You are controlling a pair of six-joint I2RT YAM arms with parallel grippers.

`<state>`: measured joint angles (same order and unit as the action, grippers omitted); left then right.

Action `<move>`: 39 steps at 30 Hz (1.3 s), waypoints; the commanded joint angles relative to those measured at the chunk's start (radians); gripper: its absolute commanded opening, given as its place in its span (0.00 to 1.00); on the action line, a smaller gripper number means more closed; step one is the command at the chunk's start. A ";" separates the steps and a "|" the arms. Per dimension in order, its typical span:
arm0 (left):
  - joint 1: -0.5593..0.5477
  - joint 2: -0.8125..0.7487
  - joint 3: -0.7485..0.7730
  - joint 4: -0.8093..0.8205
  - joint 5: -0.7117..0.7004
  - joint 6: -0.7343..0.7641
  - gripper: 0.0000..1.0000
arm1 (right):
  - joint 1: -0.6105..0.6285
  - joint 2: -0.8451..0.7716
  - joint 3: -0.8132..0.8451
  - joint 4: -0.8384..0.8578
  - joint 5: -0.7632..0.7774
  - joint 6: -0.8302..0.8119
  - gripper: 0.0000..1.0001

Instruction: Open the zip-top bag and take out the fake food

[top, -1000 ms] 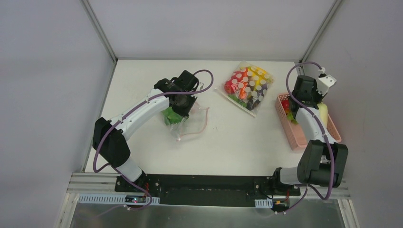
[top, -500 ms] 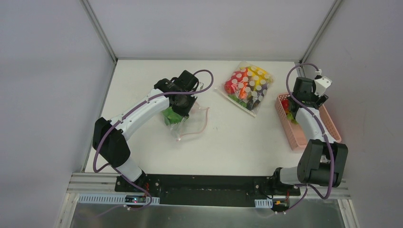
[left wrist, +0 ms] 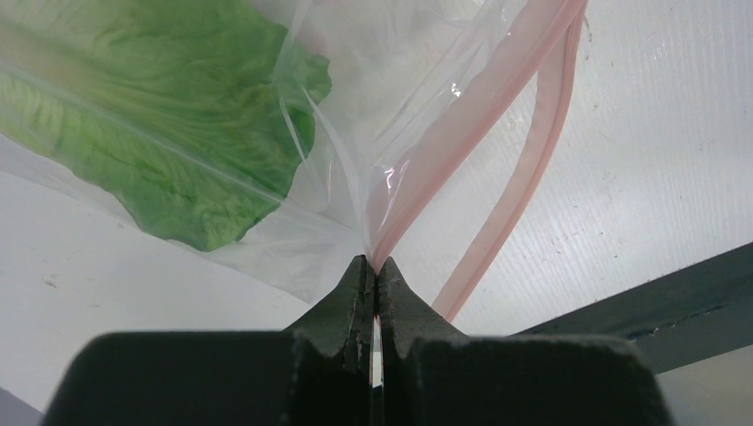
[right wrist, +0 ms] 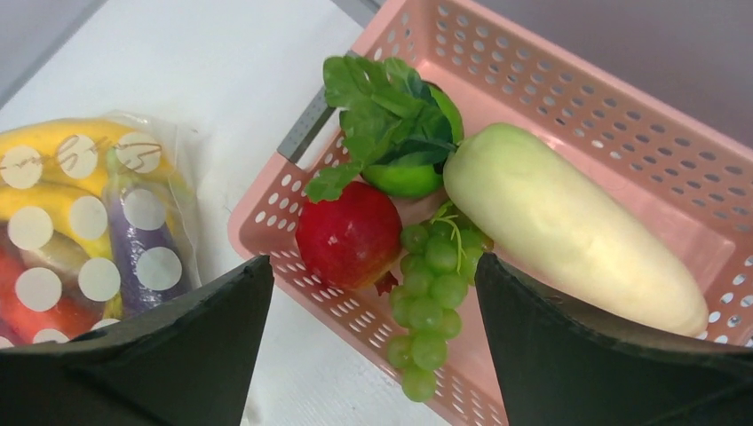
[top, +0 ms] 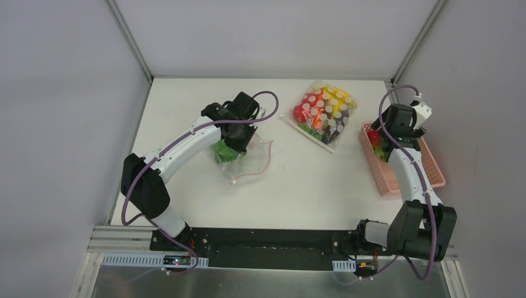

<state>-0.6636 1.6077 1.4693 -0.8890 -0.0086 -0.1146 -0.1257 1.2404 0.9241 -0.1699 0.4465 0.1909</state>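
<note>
Clear zip-top bag (left wrist: 417, 80) is pinched in the left end effector (left wrist: 373, 269).

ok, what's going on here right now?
The left gripper is shut on the zip-top bag at its pink zip strip. The mouth is open and a lettuce leaf is inside. The right gripper hangs open over the pink basket, which holds a red apple, green grapes, a white radish and a leafy green fruit. The white-dotted bag lies between the arms, untouched.

A white-dotted clear bag (top: 324, 112) lies on the white table (top: 310, 180) beside a pink basket (top: 374, 164).
</note>
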 commanded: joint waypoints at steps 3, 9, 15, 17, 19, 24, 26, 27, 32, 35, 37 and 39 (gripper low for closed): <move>0.004 -0.029 0.022 -0.011 0.019 -0.005 0.00 | -0.050 0.084 -0.006 0.001 -0.031 0.045 0.89; 0.004 -0.019 0.022 -0.011 0.034 -0.004 0.00 | -0.118 0.160 0.000 0.032 -0.090 0.050 0.90; 0.004 -0.006 0.026 -0.013 0.041 -0.006 0.00 | -0.184 0.218 0.024 0.050 -0.141 0.076 0.91; 0.004 -0.004 0.026 -0.013 0.042 -0.006 0.00 | -0.190 0.217 0.030 0.065 -0.115 0.075 0.91; 0.004 -0.005 0.026 -0.013 0.042 -0.006 0.00 | -0.193 0.212 0.040 0.073 -0.082 0.067 0.91; 0.004 -0.003 0.026 -0.013 0.042 -0.006 0.00 | -0.190 0.172 0.071 0.045 -0.110 0.068 0.91; 0.004 -0.003 0.026 -0.013 0.041 -0.006 0.00 | -0.180 0.130 0.055 0.043 -0.147 0.081 0.91; 0.004 -0.003 0.026 -0.015 0.040 -0.006 0.00 | -0.171 0.106 0.042 0.046 -0.170 0.085 0.91; 0.004 -0.002 0.027 -0.014 0.038 -0.007 0.00 | -0.085 -0.028 -0.025 0.050 -0.250 0.098 0.90; 0.004 0.000 0.028 -0.013 0.042 -0.006 0.00 | 0.008 -0.104 -0.048 0.049 -0.282 0.114 0.89; 0.004 0.000 0.027 -0.014 0.046 -0.006 0.00 | 0.109 -0.146 -0.060 0.056 -0.295 0.134 0.88; 0.004 -0.001 0.028 -0.012 0.050 -0.008 0.00 | 0.209 -0.183 -0.070 0.070 -0.291 0.164 0.88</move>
<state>-0.6636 1.6115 1.4693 -0.8890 0.0231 -0.1150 -0.0616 1.1244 0.8722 -0.1371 0.1997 0.2958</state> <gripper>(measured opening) 0.009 0.882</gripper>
